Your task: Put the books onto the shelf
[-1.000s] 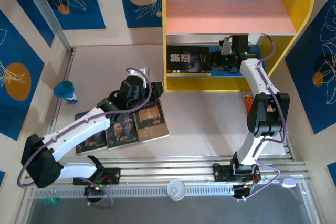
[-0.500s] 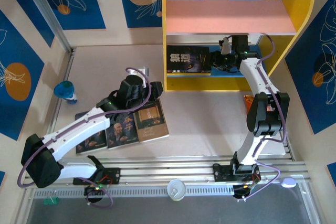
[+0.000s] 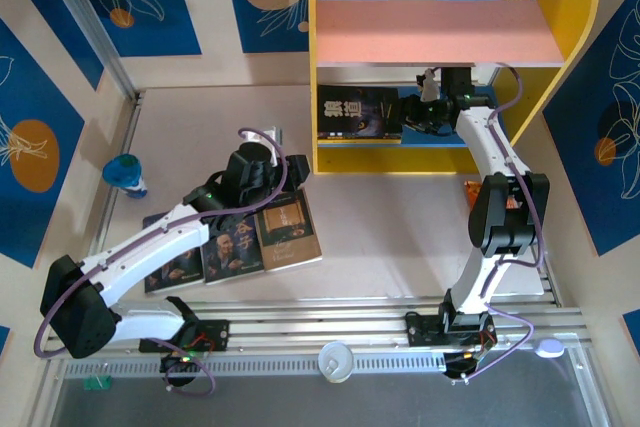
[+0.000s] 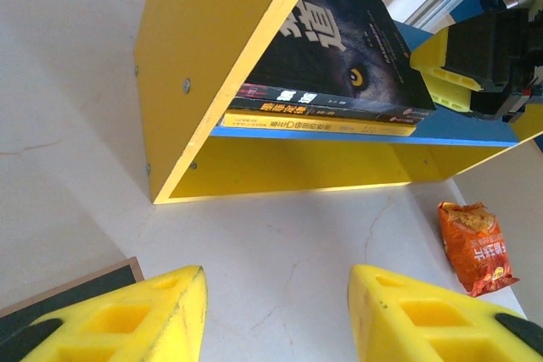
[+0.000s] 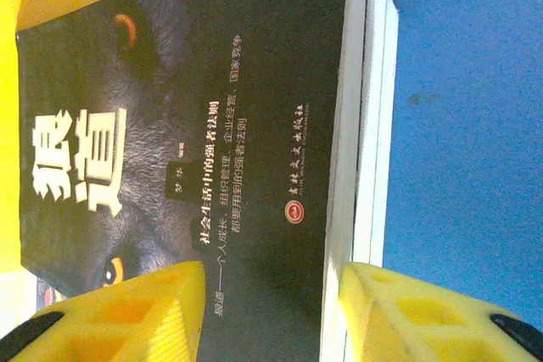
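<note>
The shelf [image 3: 430,32] stands at the far right of the table. On its blue lower board [image 5: 458,82] the wolf-face book [image 3: 360,113] [image 4: 339,48] [image 5: 187,125] lies flat on a yellow-spined book [image 4: 318,125]. My right gripper [image 3: 418,112] [image 5: 273,281] is inside that tier, open, with its fingers just over the wolf cover's right edge. My left gripper [image 3: 295,169] [image 4: 276,281] hangs open over bare table in front of the shelf's left side [image 4: 221,57]. Three books lie on the table nearer to me: a brown one [image 3: 288,230], a bearded-man one [image 3: 232,245] and one partly under the arm [image 3: 172,269].
An orange snack packet [image 3: 472,190] [image 4: 472,246] lies on the table below the shelf's right end, beside the right arm. A blue-green toy [image 3: 125,172] stands at the left wall. A white round thing [image 3: 335,360] sits on the front rail.
Hardly anything: the right arm has shifted very slightly inside the lower tier. The left arm and the books on the table have not moved.
</note>
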Controlling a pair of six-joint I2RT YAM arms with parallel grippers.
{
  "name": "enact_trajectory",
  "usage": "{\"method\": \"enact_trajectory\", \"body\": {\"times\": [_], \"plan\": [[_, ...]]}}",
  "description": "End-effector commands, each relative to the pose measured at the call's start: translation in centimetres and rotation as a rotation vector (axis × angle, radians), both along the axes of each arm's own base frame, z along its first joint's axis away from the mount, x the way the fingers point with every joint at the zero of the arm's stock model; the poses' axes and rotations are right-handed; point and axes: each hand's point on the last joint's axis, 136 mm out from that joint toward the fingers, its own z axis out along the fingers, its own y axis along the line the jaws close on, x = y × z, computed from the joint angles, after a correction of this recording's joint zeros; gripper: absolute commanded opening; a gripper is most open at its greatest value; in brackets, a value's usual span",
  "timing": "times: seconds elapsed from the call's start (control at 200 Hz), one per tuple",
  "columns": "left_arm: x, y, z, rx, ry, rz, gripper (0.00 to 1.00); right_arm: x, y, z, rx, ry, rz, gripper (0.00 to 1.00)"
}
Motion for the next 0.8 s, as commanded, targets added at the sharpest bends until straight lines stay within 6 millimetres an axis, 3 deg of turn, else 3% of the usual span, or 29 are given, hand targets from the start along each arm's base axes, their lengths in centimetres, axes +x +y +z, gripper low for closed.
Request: {"method": "enact_trajectory", "body": {"times": [0.0, 0.48, 0.795], "plan": [[0.4, 0.3, 0.5, 0.006, -0.014, -0.005, 0.47, 0.7, 2.7, 2.3, 0.036, -0.089, 0.077, 0.47], [0.5, 0.4, -0.3, 0.032, 0.012, 0.001, 0.48, -0.4, 1.2, 3.0, 0.024, -0.11, 0.057, 0.48], [0.4, 2.0, -1.8, 0.13, 0.047, 0.034, 0.51, -2.0, -1.1, 4.2, 0.007, -0.143, 0.006, 0.54]]}}
